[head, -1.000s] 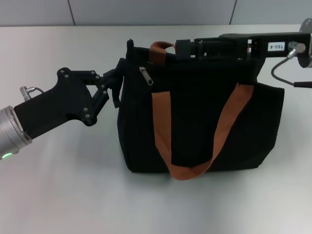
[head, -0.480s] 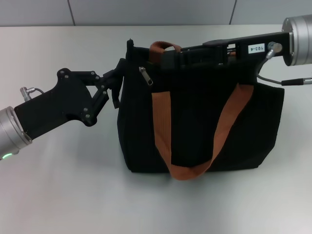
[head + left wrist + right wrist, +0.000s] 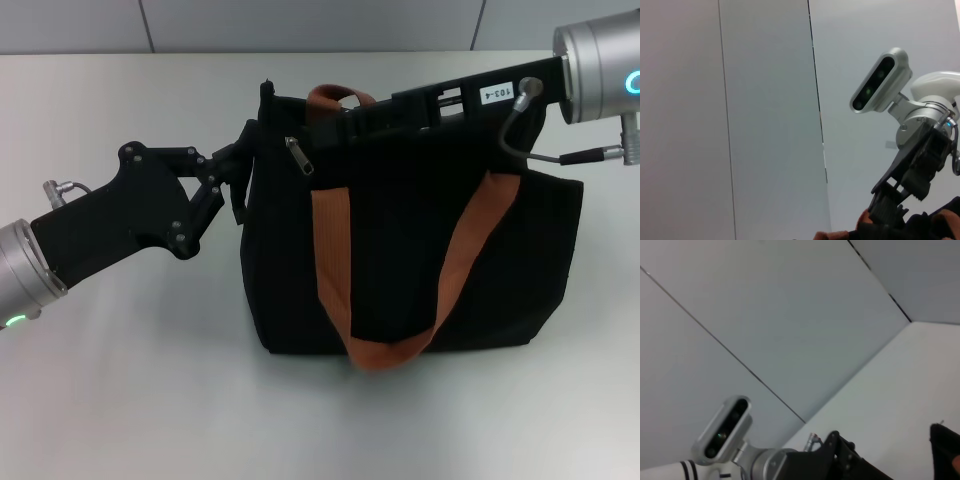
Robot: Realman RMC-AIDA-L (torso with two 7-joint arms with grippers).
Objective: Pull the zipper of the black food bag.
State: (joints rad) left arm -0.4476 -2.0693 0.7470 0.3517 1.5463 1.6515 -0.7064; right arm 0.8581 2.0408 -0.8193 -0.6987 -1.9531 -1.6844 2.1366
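Note:
The black food bag (image 3: 400, 260) stands upright mid-table, orange-brown handles (image 3: 335, 250) hanging down its front. The zipper's silver pull tab (image 3: 299, 156) hangs near the bag's top left corner. My left gripper (image 3: 243, 158) is shut on the bag's left end. My right gripper (image 3: 325, 125) reaches in from the right and lies flat along the bag's top edge. Its tip is by the rear handle (image 3: 335, 97), just right of and above the tab. In the left wrist view the right gripper (image 3: 890, 200) stands over the bag's top.
The white table (image 3: 130, 400) runs all around the bag, with a grey wall (image 3: 300, 25) at the back. The right arm's cable (image 3: 520, 135) loops over the bag's top right. The right wrist view shows the left arm (image 3: 840, 460) and its wrist camera (image 3: 722, 430).
My right gripper has slid left along the bag's top edge, and its silver wrist has come into view. The left arm, the bag and the silver tab have stayed put.

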